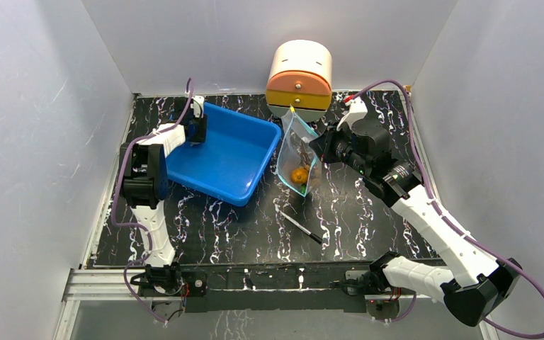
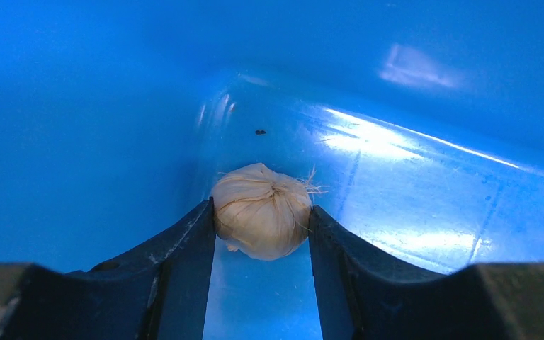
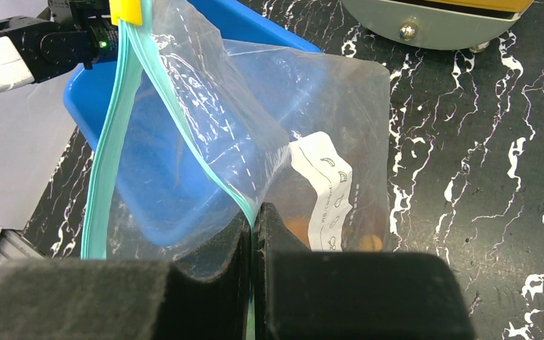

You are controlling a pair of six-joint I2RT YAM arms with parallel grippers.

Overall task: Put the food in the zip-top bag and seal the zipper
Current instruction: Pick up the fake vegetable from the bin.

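left gripper (image 2: 262, 212): clamped on a tan garlic bulb (image 2: 261, 197), one finger touching each side; it sits low in the far-left corner of the blue tray (image 1: 244, 145), probably the pick before carrying it to the bag.
garlic bulb: food not yet bagged. Cannot tell if it is lifted off the tray floor.
right gripper (image 3: 255, 212): fingers pressed together on one lip of the zip-top bag (image 3: 333, 92), holding it upright just right of the tray.
why upright: only one lip is pinched, so the other hangs away and the mouth gapes toward the tray, likely as a drop target.
zipper (image 3: 110, 142): teal strip, the two halves apart, unsealed; yellow tab (image 3: 126, 10) at its top end.
bag contents: orange piece (image 1: 299, 174) at the bottom, plus something brownish that is unclear.
pen (image 1: 301, 227): lies on the table (image 1: 368, 219) near the bag, not part of the job.
progress: judged partway, with sealing left.
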